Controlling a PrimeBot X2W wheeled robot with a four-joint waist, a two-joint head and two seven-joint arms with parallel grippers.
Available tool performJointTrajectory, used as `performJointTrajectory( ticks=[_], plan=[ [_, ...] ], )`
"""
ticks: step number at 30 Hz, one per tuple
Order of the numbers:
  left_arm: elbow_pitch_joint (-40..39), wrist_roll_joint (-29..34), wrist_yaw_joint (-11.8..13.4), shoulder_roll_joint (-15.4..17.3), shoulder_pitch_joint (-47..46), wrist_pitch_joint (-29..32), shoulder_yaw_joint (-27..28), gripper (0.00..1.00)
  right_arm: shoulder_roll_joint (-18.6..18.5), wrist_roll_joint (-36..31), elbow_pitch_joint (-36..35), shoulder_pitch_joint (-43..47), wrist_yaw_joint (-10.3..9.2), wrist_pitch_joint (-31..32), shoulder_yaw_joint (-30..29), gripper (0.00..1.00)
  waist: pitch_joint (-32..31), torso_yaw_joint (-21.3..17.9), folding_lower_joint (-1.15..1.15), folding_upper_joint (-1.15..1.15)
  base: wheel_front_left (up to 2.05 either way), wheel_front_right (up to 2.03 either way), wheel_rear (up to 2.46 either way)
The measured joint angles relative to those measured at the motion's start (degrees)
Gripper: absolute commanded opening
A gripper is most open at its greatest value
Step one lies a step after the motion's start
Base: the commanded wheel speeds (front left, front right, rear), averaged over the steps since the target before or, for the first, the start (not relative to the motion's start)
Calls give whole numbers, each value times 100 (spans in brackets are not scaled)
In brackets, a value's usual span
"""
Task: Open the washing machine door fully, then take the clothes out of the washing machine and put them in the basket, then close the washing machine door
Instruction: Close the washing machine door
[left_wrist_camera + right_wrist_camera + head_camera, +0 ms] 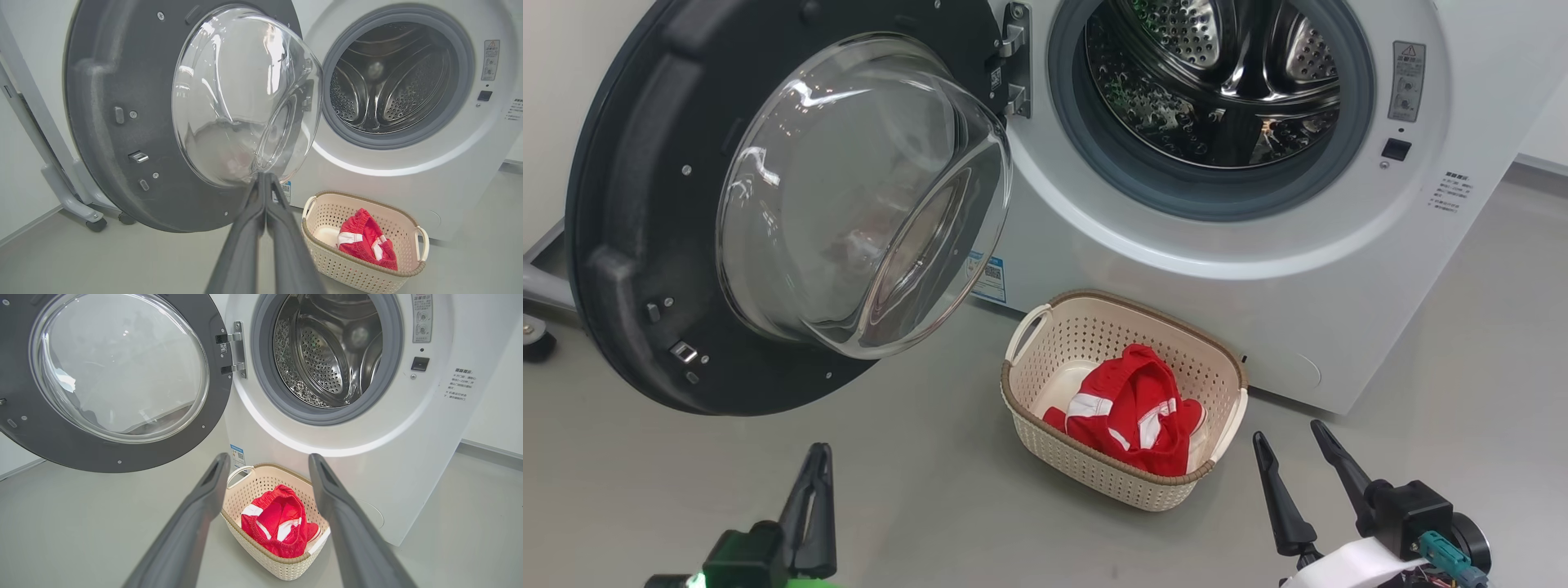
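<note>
- Clothes [1131, 408] lie in basket [1078, 467].
- Washing machine door [629, 204] stands swung wide, ahead-left, nearer left gripper [818, 451], whose fingers are pressed together, empty.
- Right gripper [1287, 431]: fingers spread, empty, beside basket.

This is a laundry corner in a bare room. A white front-loading washing machine [1176, 310] stands on a grey floor [915, 490] by plain white walls [498, 396], a basket [1094, 474] before it.
</note>
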Motion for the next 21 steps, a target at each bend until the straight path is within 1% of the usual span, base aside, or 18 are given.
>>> performJointTrajectory(
  ticks=[3, 8, 10, 12, 14, 17, 21],
  plan=[
    [-43, -145, 0, 0, 0, -7, -103, 0, -1, 0, 0, 0, 0, 0, 1, 100, 0, 11, 0, 0, 0, 0, 0],
    [-220, -649, -5, 0, -2, -133, -185, 0, -1, 0, 0, -1, 1, 1, 3, 100, -1, 31, 0, 0, 0, 0, 0],
    [-307, -1044, -14, 0, -3, -182, -186, 0, -1, 0, 0, -1, 1, 1, 5, 100, -3, 38, 0, 0, 0, 0, 0],
    [-439, -1436, -74, 0, -8, -244, -183, 0, -2, 0, 0, -1, 1, 1, 5, 100, -3, 43, 0, 0, 0, 0, 0],
    [-587, -2001, -140, 0, -16, -327, -156, 0, -4, 0, 0, -1, 0, 9, 7, 100, -1, 48, 0, 0, 0, 0, 0],
    [-758, -2510, -205, 1, -35, -353, -31, 0, -13, 0, 0, -1, 1, 26, 11, 100, 4, 53, 0, 0, 0, 0, 0],
    [-1104, -3470, -355, 0, -192, -467, 163, 0, -18, 0, -36, -1, -1, 34, 14, 100, 42, 57, 0, 0, 0, 0, 0]
  ],
)
